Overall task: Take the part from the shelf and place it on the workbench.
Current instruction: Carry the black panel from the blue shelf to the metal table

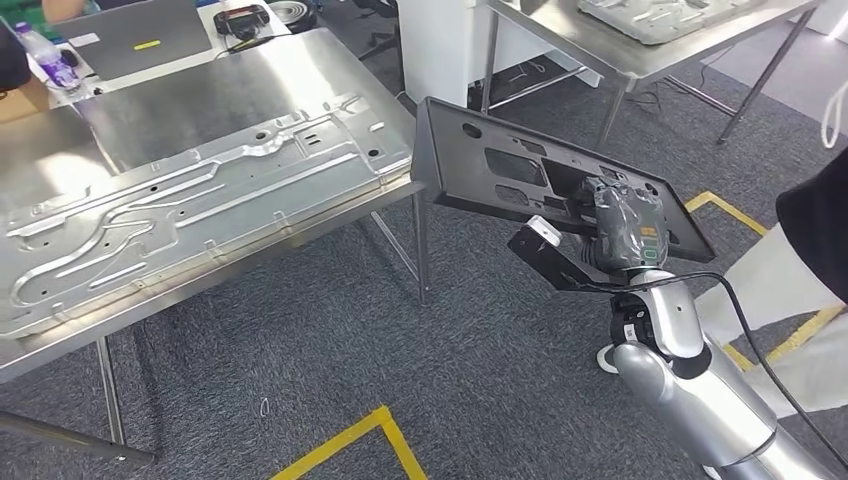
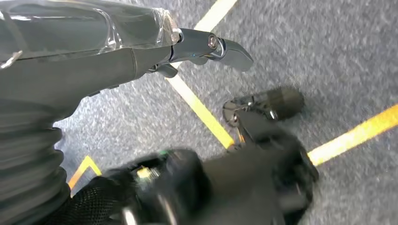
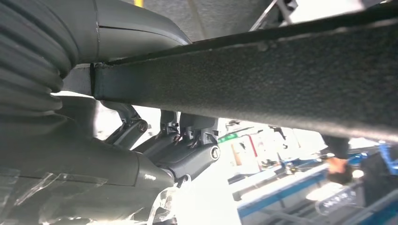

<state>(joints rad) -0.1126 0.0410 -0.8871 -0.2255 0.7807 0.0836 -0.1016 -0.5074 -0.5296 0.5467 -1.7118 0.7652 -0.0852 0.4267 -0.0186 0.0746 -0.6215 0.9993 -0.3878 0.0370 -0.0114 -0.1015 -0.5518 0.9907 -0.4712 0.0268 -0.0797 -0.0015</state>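
The part is a flat black plate with several cutouts. My right hand grips it at its near edge and holds it tilted in the air, just right of the workbench corner and above the carpet. In the right wrist view the plate's edge runs across, clamped between my thumb and fingers. The workbench is a steel table at the left. In the left wrist view my left hand hangs over the carpet, holding nothing, fingers apart.
A large stamped metal panel covers the front part of the workbench. Behind it lie a laptop and a bottle. A second steel table stands at the back right. A person stands at the right edge. Yellow tape marks the floor.
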